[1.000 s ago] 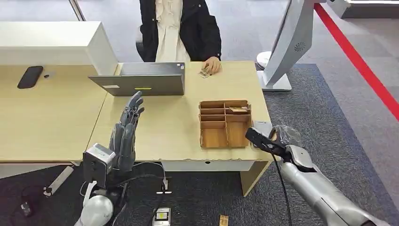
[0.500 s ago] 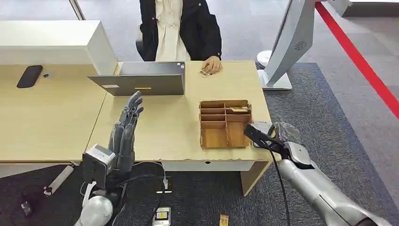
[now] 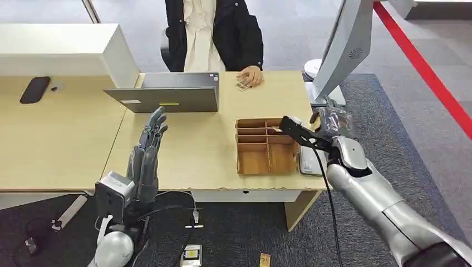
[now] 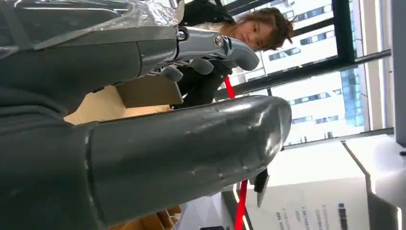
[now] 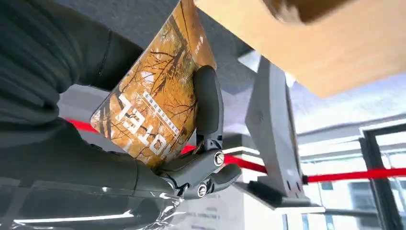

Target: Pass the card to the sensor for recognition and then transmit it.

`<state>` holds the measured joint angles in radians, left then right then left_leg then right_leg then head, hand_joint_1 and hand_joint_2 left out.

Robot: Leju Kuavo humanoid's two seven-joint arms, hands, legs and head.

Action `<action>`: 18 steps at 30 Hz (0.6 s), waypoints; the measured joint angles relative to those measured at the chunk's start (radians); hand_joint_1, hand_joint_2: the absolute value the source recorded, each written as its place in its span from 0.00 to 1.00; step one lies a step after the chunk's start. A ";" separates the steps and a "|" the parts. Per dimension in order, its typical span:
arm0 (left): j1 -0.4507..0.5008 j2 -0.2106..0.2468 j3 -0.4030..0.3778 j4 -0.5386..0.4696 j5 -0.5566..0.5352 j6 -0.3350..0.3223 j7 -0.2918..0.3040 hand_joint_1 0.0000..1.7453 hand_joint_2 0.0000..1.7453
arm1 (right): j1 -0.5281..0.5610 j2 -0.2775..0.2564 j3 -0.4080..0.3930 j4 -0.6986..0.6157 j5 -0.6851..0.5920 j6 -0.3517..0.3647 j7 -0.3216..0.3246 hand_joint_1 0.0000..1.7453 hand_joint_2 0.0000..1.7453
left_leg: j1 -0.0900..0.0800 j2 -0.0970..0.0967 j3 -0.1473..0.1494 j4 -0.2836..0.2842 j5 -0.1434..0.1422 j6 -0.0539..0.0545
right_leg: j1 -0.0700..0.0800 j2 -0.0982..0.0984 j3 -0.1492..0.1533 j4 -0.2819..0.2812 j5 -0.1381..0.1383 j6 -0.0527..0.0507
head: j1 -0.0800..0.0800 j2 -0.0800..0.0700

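An orange card point(image 5: 153, 110) printed with "HOTEL" is pinched between the thumb and fingers point(image 5: 207, 103) of my right hand point(image 3: 334, 123). That hand hangs over the table's right edge, just right of the wooden organizer point(image 3: 264, 146). Below it, a flat white-grey sensor pad point(image 3: 305, 162) lies on the table beside the organizer. From the head view the card itself is mostly hidden by the hand. My left hand point(image 3: 147, 156) is raised near the table's front edge, fingers straight and apart, holding nothing.
A person sits at the far side with a hand point(image 3: 251, 75) resting on the table next to a small item point(image 3: 241, 86). A laptop point(image 3: 167, 94) stands at the back, a black phone point(image 3: 35, 90) far left. A white kiosk stand point(image 3: 339, 50) rises off the right rear corner.
My right hand has lifted from beside the table's front right corner and moved forward over the right edge, above the sensor pad. The left hand has barely shifted.
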<state>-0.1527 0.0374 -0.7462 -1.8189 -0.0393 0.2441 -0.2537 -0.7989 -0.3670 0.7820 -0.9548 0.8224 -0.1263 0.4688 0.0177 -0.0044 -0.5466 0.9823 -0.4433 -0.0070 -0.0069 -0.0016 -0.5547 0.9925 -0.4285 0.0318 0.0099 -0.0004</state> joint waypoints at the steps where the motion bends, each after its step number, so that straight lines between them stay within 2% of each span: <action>1: 0.000 0.000 0.000 0.000 0.000 0.000 -0.003 0.00 0.00 | -0.007 0.000 0.000 -0.018 0.008 0.007 0.001 1.00 1.00 | 0.000 0.000 0.000 0.000 0.000 0.000 | 0.000 0.000 0.000 0.000 0.000 0.000 | 0.000 0.000; 6: 0.000 -0.002 0.000 0.000 -0.006 0.002 -0.015 0.00 0.00 | -0.045 0.002 0.001 -0.081 0.029 0.017 0.001 1.00 1.00 | 0.000 0.000 -0.001 0.000 0.000 0.000 | 0.000 0.000 -0.001 0.000 0.000 0.000 | 0.000 0.000; 11: -0.001 -0.009 0.000 0.003 -0.011 -0.001 -0.041 0.00 0.00 | -0.100 0.021 0.007 -0.100 0.041 0.005 -0.039 1.00 1.00 | 0.000 0.000 -0.001 0.000 0.000 0.000 | 0.000 0.000 -0.001 0.000 0.000 0.000 | 0.000 0.000; 15: -0.009 -0.016 -0.001 0.006 -0.006 -0.003 -0.044 0.00 0.00 | -0.145 0.057 0.019 -0.097 0.032 0.013 -0.083 1.00 1.00 | 0.000 0.000 -0.002 0.000 0.000 0.000 | 0.000 0.000 -0.002 0.000 0.000 0.000 | 0.000 0.000; 18: -0.022 -0.022 -0.005 0.013 0.005 -0.014 -0.046 0.00 0.00 | -0.194 0.096 0.033 -0.062 0.012 0.047 -0.118 1.00 1.00 | 0.000 0.000 -0.002 0.000 0.000 0.000 | 0.000 0.000 -0.002 0.000 0.000 0.000 | 0.000 0.000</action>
<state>-0.1750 0.0153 -0.7511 -1.8063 -0.0343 0.2304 -0.2995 -0.9927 -0.2705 0.8148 -1.0167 0.8339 -0.0794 0.3510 0.0179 -0.0044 -0.5489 0.9823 -0.4431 -0.0073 -0.0069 -0.0015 -0.5567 0.9929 -0.4285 0.0318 0.0099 -0.0004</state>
